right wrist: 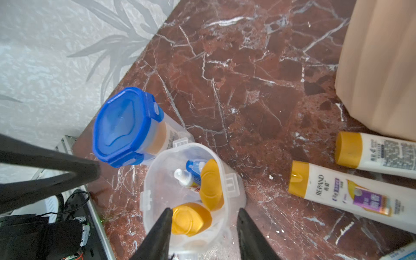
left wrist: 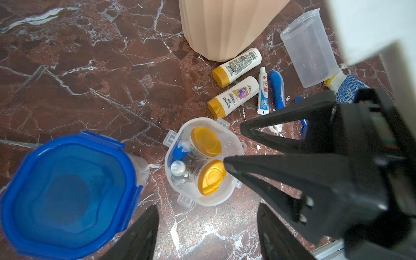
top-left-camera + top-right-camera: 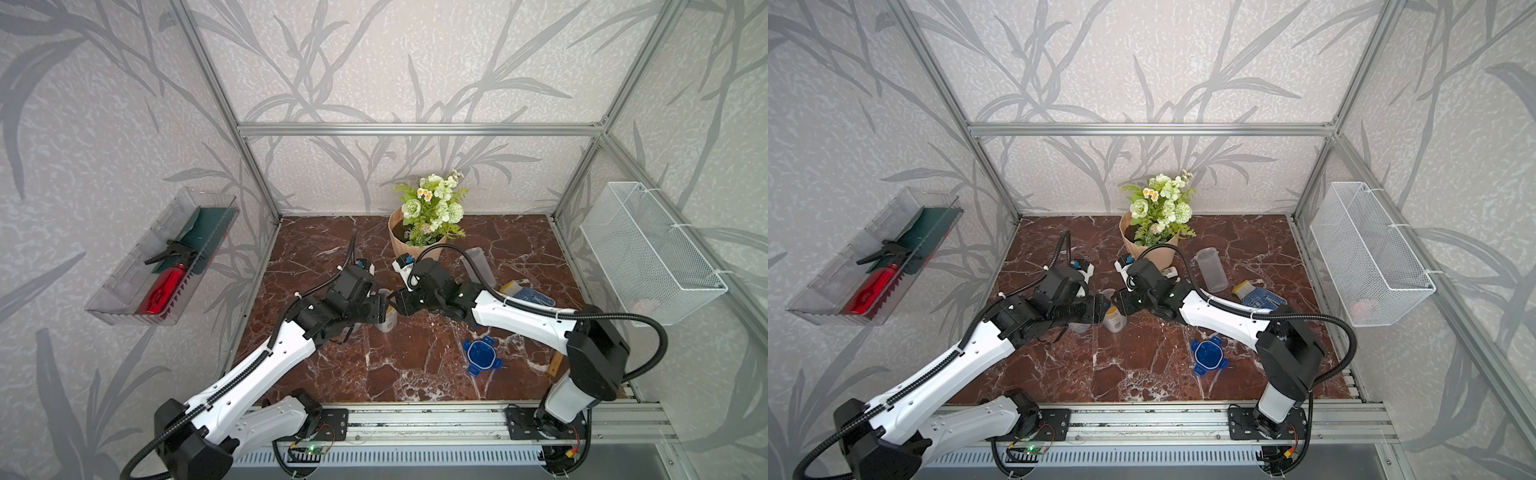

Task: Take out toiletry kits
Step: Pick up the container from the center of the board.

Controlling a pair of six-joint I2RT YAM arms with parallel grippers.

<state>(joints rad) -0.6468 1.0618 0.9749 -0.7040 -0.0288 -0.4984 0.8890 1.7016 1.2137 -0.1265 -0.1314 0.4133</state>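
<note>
The open clear plastic jar [image 2: 174, 184] stood upright on the red-brown marble table [image 2: 90, 78]. One toiletry kit was inside it: two white bottles with yellow caps [image 2: 206, 141], a small white toothpaste tube [image 2: 177, 167] and a blue toothbrush [image 2: 180, 149]. Another kit was already out. It lay on the table by the tan vase [image 2: 225, 27]: two more yellow-capped bottles [image 2: 234, 96], a white and blue tube [image 2: 263, 94] and a blue brush [image 2: 277, 90]. Another jar with a blue clip lid [image 2: 67, 193] stood shut, just beside the open one.

The right gripper [image 1: 203, 210] hung over the open jar with its jaws apart and nothing in them. One finger [image 1: 162, 231] was over the jar next to a yellow cap. The other seemed to be outside the rim. The left gripper [image 2: 207, 204] was near the jar too, with its jaws wide apart and holding nothing.

If the right jaws closed like this, they might pinch the jar wall along with a bottle. Then the whole jar could come up or tip over. The jar looked light, and nothing held it down. The bottles looked loose and close together, so one could drag the others out or slip away. A bump could also knock over the shut jar next to it.
</note>
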